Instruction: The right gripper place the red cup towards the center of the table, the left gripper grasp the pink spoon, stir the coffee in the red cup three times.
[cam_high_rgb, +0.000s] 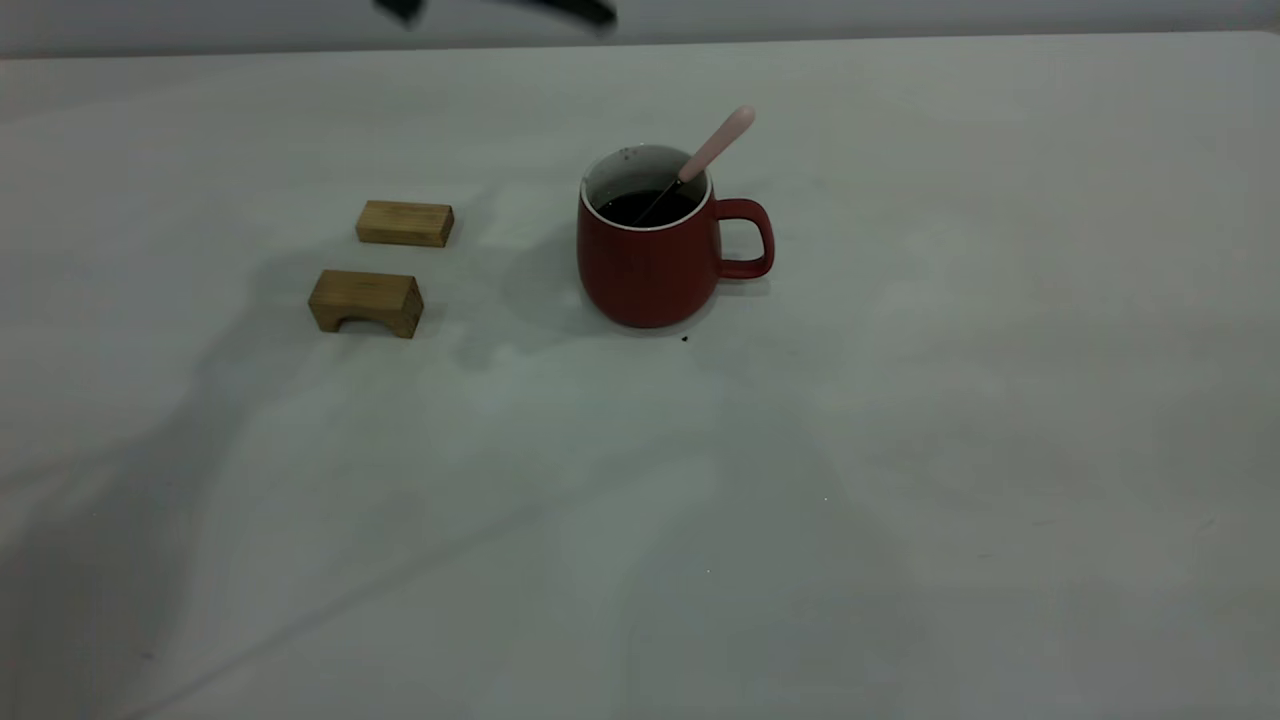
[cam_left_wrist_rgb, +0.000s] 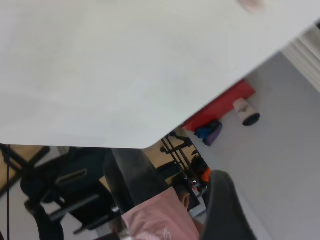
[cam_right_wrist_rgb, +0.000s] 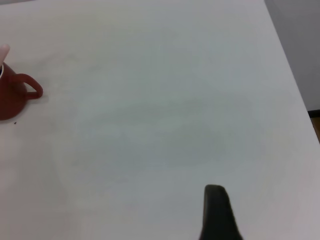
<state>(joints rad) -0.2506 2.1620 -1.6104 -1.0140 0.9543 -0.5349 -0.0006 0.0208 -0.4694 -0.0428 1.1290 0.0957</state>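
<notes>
The dark red rounded mug with a white lining and loop handle, the red cup (cam_high_rgb: 650, 255), stands upright near the middle of the large pale grey-white table (cam_high_rgb: 900, 450), its handle turned toward the right arm's side; the small spoon with a pale pink handle and grey metal neck, the pink spoon (cam_high_rgb: 712, 150), leans inside it against the rim, its bowl sunk in the dark, almost black coffee (cam_high_rgb: 648, 207); no gripper touches either. The left gripper (cam_left_wrist_rgb: 175, 200) shows in its own wrist view only as a single dark blurred finger, but it is open and empty; from it the table edge and the room beyond fill the view, and only a pale pink smudge sits far ahead of it, probably the spoon's handle tip, well apart. The right gripper (cam_right_wrist_rgb: 217, 212) shows a single dark finger over bare table, and it is open; the cup lies well apart from it, off to the side at the margin of its view. Two small wooden blocks (cam_high_rgb: 385, 265) lie on the left arm's side of the cup, well clear. Judging from this layout, the cup's placing looks done and the spoon is already in the coffee; whether the stirring is finished or yet to start cannot be told; if it remains, the left gripper must come over the cup, close on the pink handle, and circle without tipping the mug.
</notes>
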